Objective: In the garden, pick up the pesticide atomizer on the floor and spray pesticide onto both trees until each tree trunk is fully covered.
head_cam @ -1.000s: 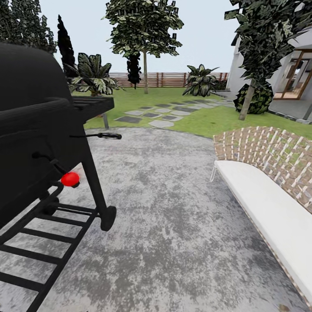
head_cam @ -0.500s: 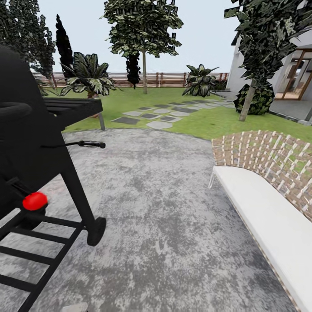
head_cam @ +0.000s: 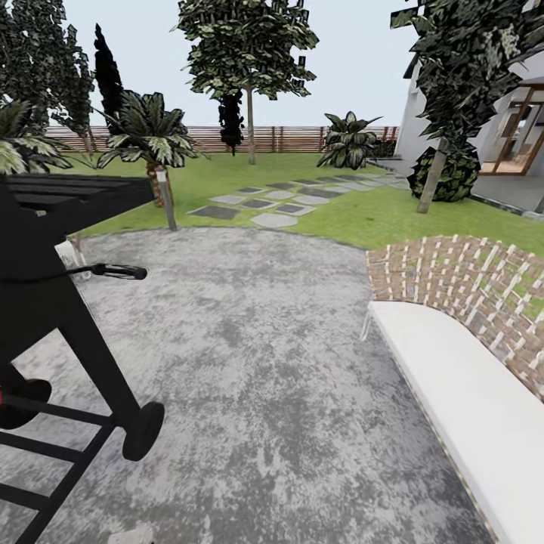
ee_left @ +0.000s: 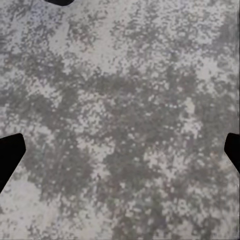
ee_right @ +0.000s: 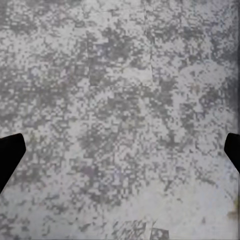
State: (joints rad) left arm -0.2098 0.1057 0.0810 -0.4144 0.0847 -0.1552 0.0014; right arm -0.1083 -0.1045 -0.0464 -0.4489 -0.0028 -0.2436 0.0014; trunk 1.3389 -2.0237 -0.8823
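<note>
The garden lawn (head_cam: 355,211) lies ahead, past the grey paving (head_cam: 257,340). One tree stands far off at the centre, with its thin straight trunk (head_cam: 250,128) under a leafy crown. A second tree rises at the right, its trunk (head_cam: 429,180) leaning on the grass. The pesticide atomizer cannot be made out. A small whitish object (head_cam: 73,258) sits on the paving behind the grill, and I cannot tell what it is. My left gripper (ee_left: 120,155) hangs open over bare paving. Over paving too, my right gripper (ee_right: 120,152) is open and holds nothing.
A black barbecue grill (head_cam: 53,302) on wheels stands close at the left. A white-cushioned wicker bench (head_cam: 461,378) runs along the right. A lamp post (head_cam: 165,198), a palm (head_cam: 147,136), stepping stones (head_cam: 261,200), a slat fence (head_cam: 302,138) and a house (head_cam: 521,136) lie beyond.
The whole head view has shifted: the grill now sits further left and lower in the picture, its red knob gone, and the whitish object has come into sight.
</note>
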